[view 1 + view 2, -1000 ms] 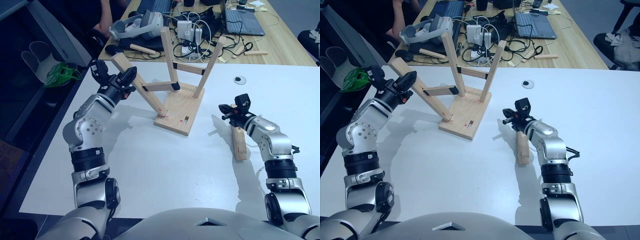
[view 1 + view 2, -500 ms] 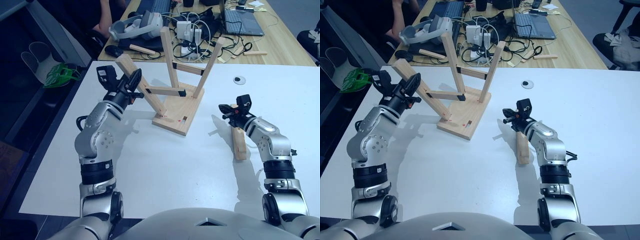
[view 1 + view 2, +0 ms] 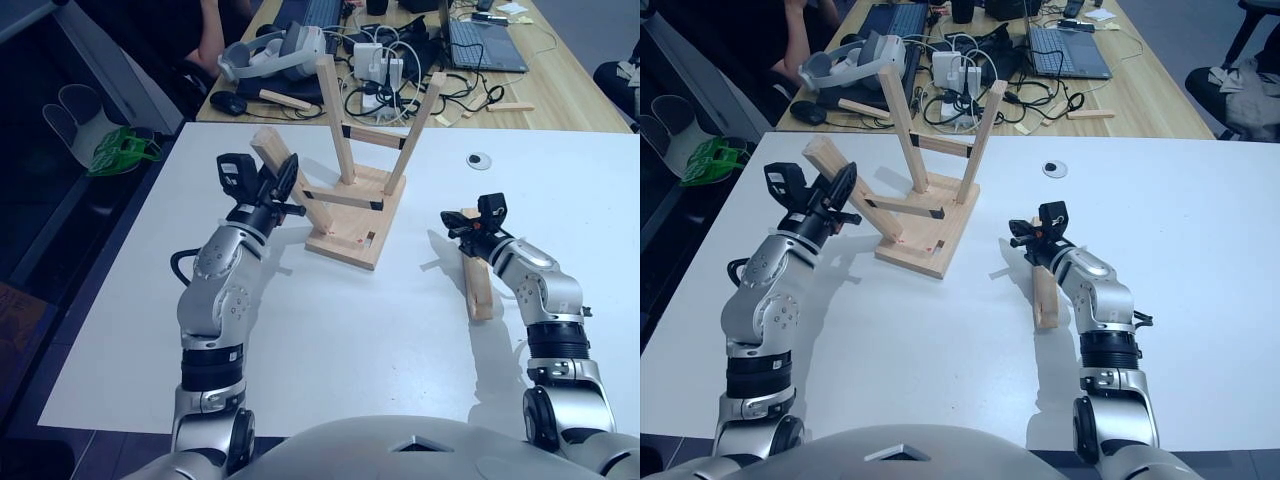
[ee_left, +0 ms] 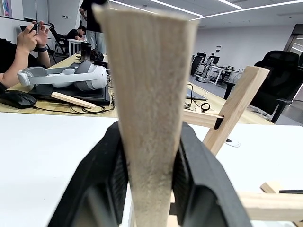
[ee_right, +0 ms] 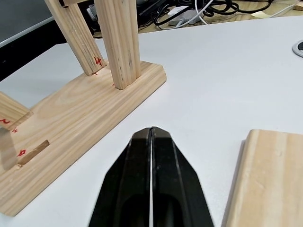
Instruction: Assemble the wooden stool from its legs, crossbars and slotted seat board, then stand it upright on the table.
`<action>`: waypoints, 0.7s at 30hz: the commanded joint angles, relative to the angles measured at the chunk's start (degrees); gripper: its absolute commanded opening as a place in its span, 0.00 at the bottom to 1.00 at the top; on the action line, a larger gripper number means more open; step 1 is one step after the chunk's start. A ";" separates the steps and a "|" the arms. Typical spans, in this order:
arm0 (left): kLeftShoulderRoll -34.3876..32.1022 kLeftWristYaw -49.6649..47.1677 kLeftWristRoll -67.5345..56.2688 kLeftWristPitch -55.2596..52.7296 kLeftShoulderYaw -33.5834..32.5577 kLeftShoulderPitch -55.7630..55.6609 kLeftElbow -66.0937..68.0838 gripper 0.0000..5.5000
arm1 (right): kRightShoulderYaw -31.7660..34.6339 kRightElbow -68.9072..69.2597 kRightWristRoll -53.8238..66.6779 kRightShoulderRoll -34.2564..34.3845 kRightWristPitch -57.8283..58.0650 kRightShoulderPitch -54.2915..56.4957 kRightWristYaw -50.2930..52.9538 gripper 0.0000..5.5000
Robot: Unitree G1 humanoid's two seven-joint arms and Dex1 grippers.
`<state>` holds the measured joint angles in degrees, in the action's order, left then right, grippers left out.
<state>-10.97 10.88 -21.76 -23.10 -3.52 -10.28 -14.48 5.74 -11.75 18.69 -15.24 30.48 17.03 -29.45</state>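
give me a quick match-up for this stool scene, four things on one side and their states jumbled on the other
Column one:
1. left pincer
2. right pincer
3. loose leg
4. seat board

Column two:
A. lying alone beside the right arm
B. shut, holding nothing
C. lying underside up, in the middle
D. shut on the tilted leg

Pairs: 1-D, 2-B, 3-A, 4-C

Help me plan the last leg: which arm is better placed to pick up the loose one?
Right. The right gripper is shut, empty, beside the loose leg; the left gripper grips the tilted leg.
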 commanded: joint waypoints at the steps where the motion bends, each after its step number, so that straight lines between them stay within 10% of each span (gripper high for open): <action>1: 0.57 -1.52 1.26 -5.48 1.55 2.80 2.23 0.19 | 0.42 -0.26 0.34 0.30 -0.21 0.85 0.48 0.00; 12: 2.99 -0.24 -1.21 -0.92 -0.08 1.38 0.17 0.19 | 1.88 -0.83 1.66 0.92 -0.31 1.23 0.50 0.00; 21: 4.00 0.32 1.93 6.74 1.13 -4.15 -4.97 0.46 | 3.65 -3.12 3.39 0.88 0.21 2.26 0.16 0.00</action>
<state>-6.67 11.37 -20.99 -17.75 -2.63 -13.15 -18.60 8.69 -14.79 21.49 -14.08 30.63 18.34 -29.32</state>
